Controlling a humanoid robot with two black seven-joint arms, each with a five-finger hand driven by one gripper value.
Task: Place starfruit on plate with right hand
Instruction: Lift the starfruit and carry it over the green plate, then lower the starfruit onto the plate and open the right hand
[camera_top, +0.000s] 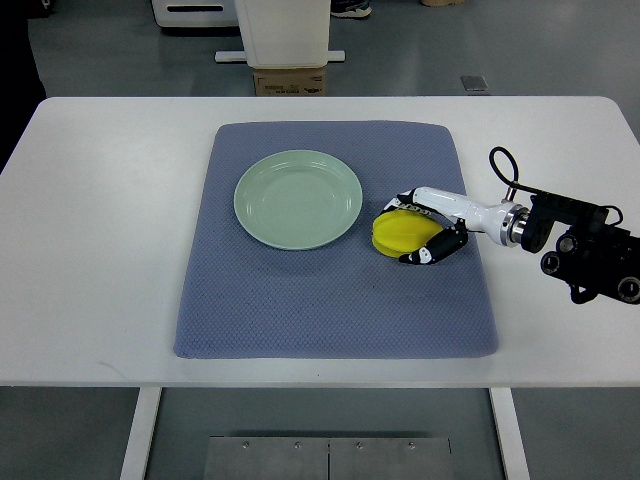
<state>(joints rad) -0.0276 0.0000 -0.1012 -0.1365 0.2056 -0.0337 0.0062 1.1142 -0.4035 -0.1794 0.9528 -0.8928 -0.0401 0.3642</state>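
Where the near edge of the white table (80, 340) ends, a metal plate (328, 458) with screws lies on the grey floor (60, 440) below. On the table a blue-grey mat (300, 310) covers the middle, reaching almost from the near edge to the far edge. Toward the mat's right edge lies the starfruit (398, 233), yellow, ridged and glossy, with the right hand (430, 226) clamped on it, fingers (432, 250) curled around its near and far sides; the arm comes in over the table's right edge. Just left of the fruit, not touching it, a pale green plate (297, 199) sits on the far half of the mat. Beyond the far edge stand a white stand (283, 30) and a cardboard box (290, 81).
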